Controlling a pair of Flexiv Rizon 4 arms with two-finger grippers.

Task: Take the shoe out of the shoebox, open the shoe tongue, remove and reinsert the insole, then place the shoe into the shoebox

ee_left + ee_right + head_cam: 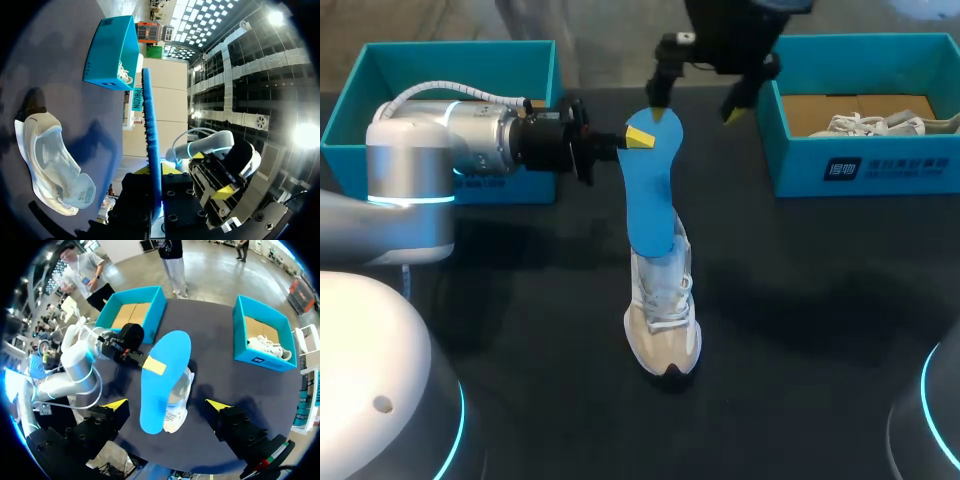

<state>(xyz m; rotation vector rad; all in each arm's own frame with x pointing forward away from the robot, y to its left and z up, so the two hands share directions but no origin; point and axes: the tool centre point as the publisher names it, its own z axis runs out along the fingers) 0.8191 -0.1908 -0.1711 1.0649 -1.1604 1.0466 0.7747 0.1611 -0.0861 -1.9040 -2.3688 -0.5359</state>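
A white and beige shoe (663, 320) stands on the dark table, toe toward the front edge. A blue insole (650, 190) is held roughly flat above its opening. My left gripper (638, 138) comes in from the left and is shut on the insole's edge. In the left wrist view the insole (151, 140) shows edge-on between the yellow tips, with the shoe (50, 165) beyond. My right gripper (698, 100) hangs open just above the insole's top without touching it. In the right wrist view its gripper (166, 404) spreads wide over the insole (165, 380) and shoe (183, 385).
An open teal shoebox (355, 100) sits at the back left behind my left arm. A second teal shoebox (860, 165) at the back right holds another white shoe (885, 123). Both boxes also show in the right wrist view: the left box (150, 315) and the right box (260, 361).
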